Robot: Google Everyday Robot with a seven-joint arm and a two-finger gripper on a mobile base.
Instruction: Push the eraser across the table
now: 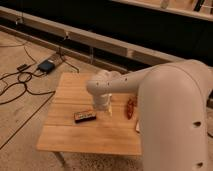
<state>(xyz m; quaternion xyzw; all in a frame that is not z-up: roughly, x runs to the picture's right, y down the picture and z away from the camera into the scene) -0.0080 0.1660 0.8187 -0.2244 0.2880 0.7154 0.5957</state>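
Observation:
The eraser [85, 116], a small flat dark block with a pale strip on top, lies on the front left part of the light wood table [70, 90]. My gripper [104, 108] hangs from the white arm [150, 85] and points down at the table top. It is just to the right of the eraser's right end, very close to it; I cannot tell whether they touch.
A narrow reddish oblong object [130, 107] lies on the table to the right of the gripper. A dark box [46, 65] and black cables [20, 85] lie on the floor to the left. A long low ledge [100, 42] runs behind the table.

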